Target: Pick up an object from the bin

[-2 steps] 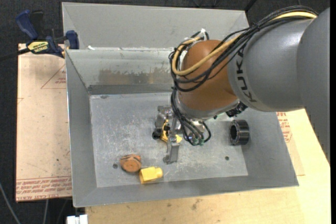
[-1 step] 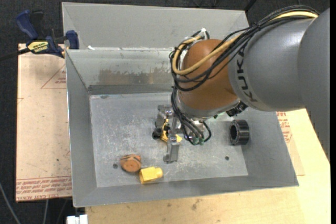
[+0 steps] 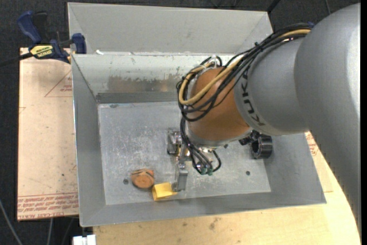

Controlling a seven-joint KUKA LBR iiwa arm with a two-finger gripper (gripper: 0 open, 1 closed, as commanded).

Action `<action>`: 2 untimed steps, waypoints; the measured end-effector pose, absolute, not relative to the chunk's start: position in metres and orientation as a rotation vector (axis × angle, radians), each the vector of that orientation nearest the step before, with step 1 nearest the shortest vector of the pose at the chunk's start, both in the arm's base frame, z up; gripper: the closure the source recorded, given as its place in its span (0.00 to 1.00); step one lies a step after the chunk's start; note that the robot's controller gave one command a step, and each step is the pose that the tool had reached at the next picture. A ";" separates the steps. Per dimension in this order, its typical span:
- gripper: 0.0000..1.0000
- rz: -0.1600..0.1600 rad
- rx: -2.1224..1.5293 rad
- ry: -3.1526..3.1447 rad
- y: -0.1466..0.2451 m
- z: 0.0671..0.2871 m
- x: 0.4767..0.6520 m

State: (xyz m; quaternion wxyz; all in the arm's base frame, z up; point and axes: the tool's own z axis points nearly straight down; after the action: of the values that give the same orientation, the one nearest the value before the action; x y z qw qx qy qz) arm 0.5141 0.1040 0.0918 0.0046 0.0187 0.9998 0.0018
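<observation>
Approach step is judged in hand: gripper (image 3: 181, 183) is set low at the front of the bin (image 3: 86, 123), just beside a yellow block (image 3: 163, 192); contact cannot be told, nor how wide the gripper stands. A brown disc (image 3: 142, 179) lies near, to the left. Next, centring over the block, a close and a straight lift are called for. Arm is extended in from the right, wrist pointed down.

**binwatcher:** what colours are we looking at here?

**kuka_fan:** bin (image 3: 123, 135) is dull grey, scuffed whitish; yellow block (image 3: 164, 192) just left of the gripper (image 3: 181, 179); tan-orange round thing (image 3: 142, 179) further left; black piece (image 3: 261, 146) off to its right; wrist cover (image 3: 217, 115) orange-brown; cables (image 3: 192, 80) yellow and black; arm (image 3: 312, 83) silver-grey
</observation>
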 end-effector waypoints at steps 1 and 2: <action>0.00 0.011 0.166 3.122 0.073 0.083 0.524; 0.00 -0.001 0.212 3.123 0.100 0.080 0.518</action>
State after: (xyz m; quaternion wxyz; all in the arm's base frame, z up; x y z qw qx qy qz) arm 0.5183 0.1005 0.0799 0.0058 0.0679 0.9977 -0.0002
